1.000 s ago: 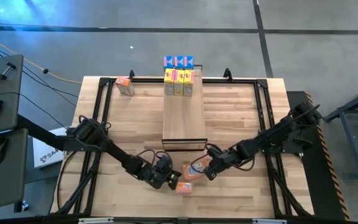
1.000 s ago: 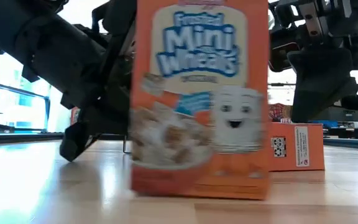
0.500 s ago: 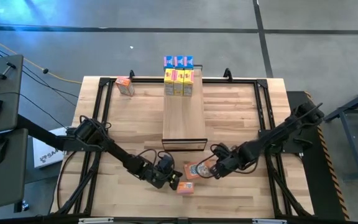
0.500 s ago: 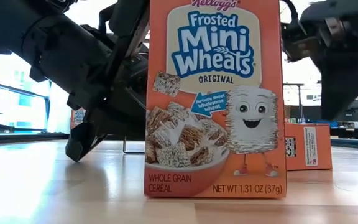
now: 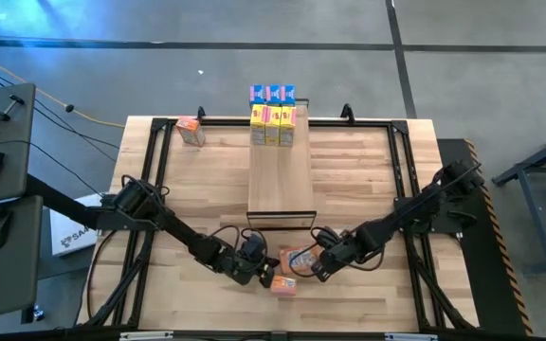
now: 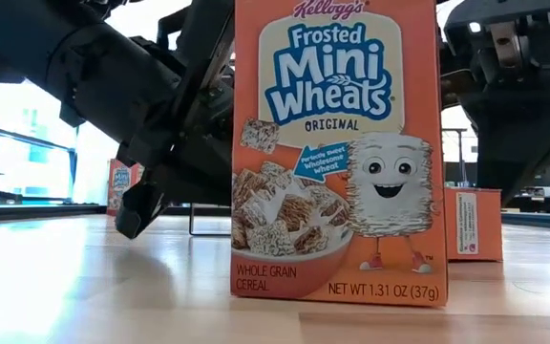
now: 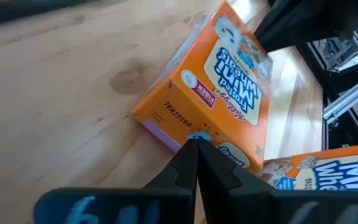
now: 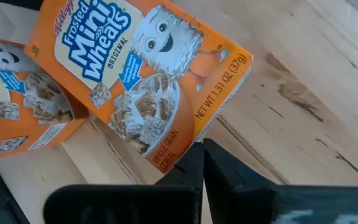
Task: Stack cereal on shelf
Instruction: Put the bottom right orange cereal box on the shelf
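My left gripper [image 5: 265,272] sits low over the near part of the worktop [image 5: 368,170], jaws pressed together on nothing, their tips at the edge of an orange box [image 5: 283,284] that stands upright closest to the near edge. In my left wrist view those closed tips [image 7: 194,144] meet the purple end of a lying orange box [image 7: 210,93]; I cannot tell whether they actually touch it.

My right gripper [image 5: 317,267] comes in from the other side, jaws also shut and empty, tips just beside a second orange box [image 5: 300,258] lying flat between the shelf end and the upright box. In the right wrist view the closed tips [image 8: 202,155] point at that box's [image 8: 145,81] bottom corner, with another orange box [image 8: 17,93] alongside it.

The low view is filled by the upright box's [image 6: 340,148] front; behind it, the flat one [image 6: 473,225] shows at right.

The shelf [image 5: 281,175] runs down the middle of the worktop. At its far end stand yellow boxes [image 5: 273,126] in a row, with blue boxes [image 5: 272,94] behind them. One more orange box [image 5: 191,130] stands at the far left corner, well apart.
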